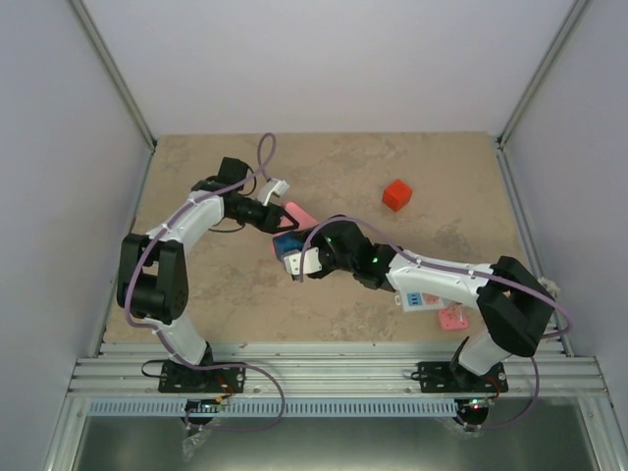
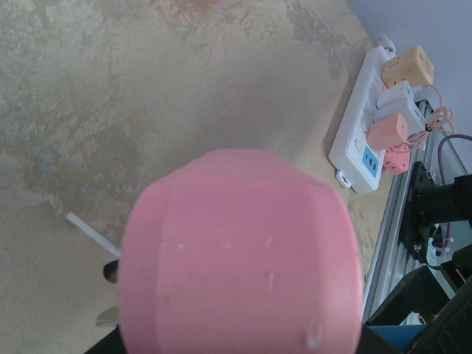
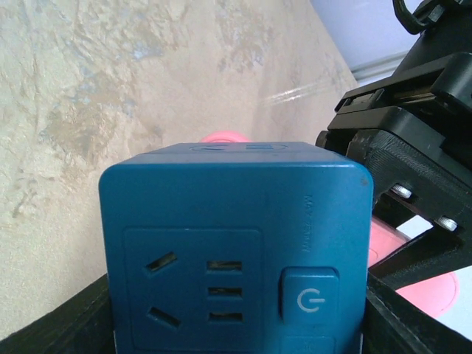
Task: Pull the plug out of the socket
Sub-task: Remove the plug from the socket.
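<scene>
- At the centre of the top view, a blue outlet cube (image 1: 287, 245) is clamped between the jaws of the right gripper (image 1: 294, 260); a pink plug (image 1: 297, 213), just beyond the cube, is gripped in the closed jaws of the left gripper (image 1: 279, 213).
- On the cube's face, outlet slots and a power-symbol button are seen; the embossed line beside them cannot be read.
- At the upper right of the left wrist view, a white power strip is laid by the rail; tan, white and pink adapters are seated on it.
- Right of centre in the top view, a red block (image 1: 396, 195) is seen.
</scene>
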You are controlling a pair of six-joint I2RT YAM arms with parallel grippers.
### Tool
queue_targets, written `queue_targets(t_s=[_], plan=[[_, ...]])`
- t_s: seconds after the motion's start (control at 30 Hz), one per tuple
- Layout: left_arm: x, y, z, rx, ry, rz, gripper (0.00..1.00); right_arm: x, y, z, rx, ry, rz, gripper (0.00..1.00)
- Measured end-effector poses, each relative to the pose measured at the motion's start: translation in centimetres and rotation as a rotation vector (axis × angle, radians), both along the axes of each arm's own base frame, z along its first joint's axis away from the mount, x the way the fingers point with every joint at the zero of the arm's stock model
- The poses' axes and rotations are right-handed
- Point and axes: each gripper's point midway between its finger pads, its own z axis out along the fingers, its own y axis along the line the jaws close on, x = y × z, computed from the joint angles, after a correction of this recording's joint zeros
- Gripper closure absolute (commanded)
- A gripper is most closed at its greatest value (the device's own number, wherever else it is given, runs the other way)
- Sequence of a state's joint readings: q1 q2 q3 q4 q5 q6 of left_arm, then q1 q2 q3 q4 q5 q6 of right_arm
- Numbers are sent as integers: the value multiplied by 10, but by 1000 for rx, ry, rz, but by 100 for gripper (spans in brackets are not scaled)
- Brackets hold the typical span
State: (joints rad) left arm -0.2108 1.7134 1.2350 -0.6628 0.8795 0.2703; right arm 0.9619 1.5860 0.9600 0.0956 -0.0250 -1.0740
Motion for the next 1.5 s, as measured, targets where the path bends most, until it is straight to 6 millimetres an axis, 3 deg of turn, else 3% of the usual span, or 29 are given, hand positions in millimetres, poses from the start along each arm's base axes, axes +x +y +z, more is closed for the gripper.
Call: queue_targets(t_s=[0.3, 0.67, 1.5], plan=[[-1, -1, 3, 37, -12, 29, 100, 2, 1, 6, -53, 77, -4, 100], [0, 2, -5, 74, -24, 42, 100, -1, 5, -2, -111, 28, -61, 99], [-3, -8, 6, 5, -17, 17, 100, -2, -8, 8, -36, 18, -11, 100]])
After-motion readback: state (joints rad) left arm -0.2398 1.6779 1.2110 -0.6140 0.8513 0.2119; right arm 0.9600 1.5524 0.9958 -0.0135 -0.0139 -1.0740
